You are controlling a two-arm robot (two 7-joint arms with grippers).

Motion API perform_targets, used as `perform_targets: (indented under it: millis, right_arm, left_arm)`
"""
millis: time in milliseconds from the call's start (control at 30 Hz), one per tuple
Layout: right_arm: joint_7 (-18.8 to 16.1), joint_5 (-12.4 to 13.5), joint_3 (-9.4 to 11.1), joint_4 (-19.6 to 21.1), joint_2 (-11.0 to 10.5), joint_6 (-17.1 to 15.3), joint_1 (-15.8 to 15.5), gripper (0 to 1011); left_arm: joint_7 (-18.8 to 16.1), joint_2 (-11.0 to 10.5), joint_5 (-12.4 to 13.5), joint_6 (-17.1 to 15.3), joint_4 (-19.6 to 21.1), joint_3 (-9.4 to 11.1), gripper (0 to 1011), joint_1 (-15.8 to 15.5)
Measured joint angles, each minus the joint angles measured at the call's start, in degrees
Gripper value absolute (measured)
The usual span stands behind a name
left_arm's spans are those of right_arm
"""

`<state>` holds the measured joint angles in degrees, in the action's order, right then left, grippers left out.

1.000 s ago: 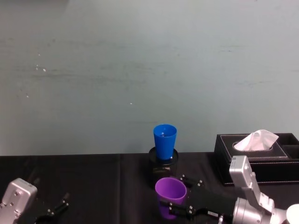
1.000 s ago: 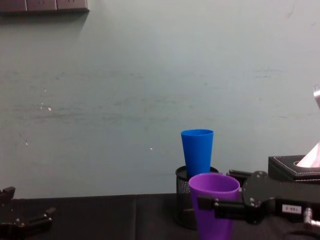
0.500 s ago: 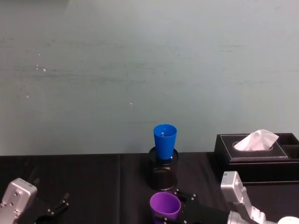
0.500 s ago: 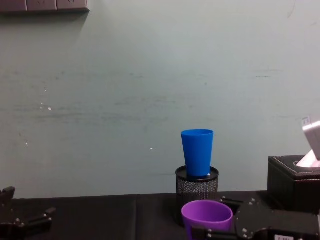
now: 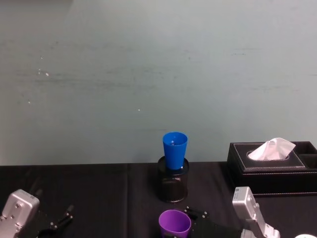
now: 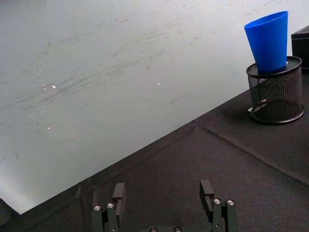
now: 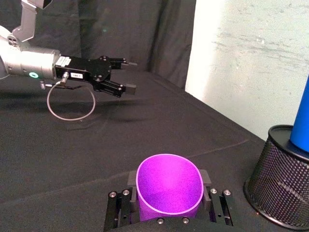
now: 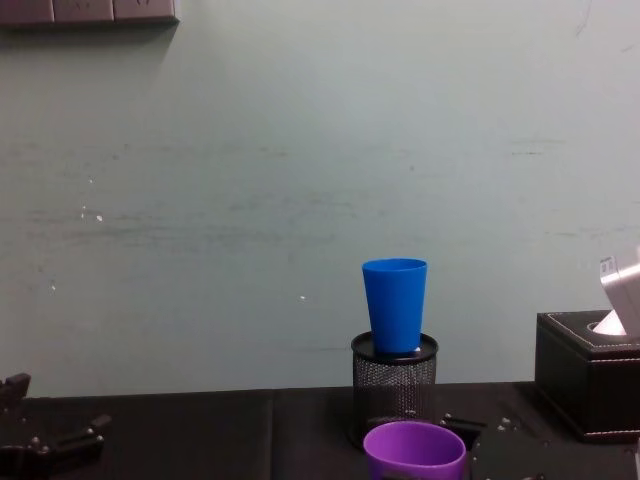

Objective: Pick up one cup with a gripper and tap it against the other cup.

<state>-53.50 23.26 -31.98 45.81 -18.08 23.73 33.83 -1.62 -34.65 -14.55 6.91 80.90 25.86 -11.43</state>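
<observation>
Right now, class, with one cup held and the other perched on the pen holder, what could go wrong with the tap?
1. The blue cup only sits on the mesh holder; a hard tap might tip it off.
2. The right hand holds the purple cup lower than the blue one, so it could strike the holder instead.

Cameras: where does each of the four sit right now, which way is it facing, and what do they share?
Head: high, looking forward and down at the blue cup; both arms at the bottom edge.
Chest: lower, level with the blue cup on the mesh holder.
Left wrist: over the open left tool, looking across the table.
Right wrist: behind the right tool clamping the purple cup.
All four share the blue cup.
</observation>
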Motion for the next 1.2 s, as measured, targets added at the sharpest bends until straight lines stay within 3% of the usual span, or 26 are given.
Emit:
perform_targets:
  millis: [600,733,1000,1200]
  right_arm:
    - [-0.57,-0.06,0.35,-1.48,0.53,0.44,0.39,739]
    - [-0.56,-0.06,0.33,-1.42,0.52,0.43,0.39,794]
    - [-0.54,-0.05,0.31,-1.36,0.49,0.39,0.36,1002]
    - [-0.50,-0.06,0.30,-1.32,0.47,0.36,0.34,1003]
  left_arm:
    - [0.00,0.00,0.00,0.00,0.00,0.00,1000,0.00]
    - [0.00,0.00,0.00,0.00,0.00,0.00,1000,0.00]
    - [0.00,0.00,0.00,0.00,0.00,0.00,1000,0.00]
    - [0.00,0.00,0.00,0.00,0.00,0.00,1000,0.00]
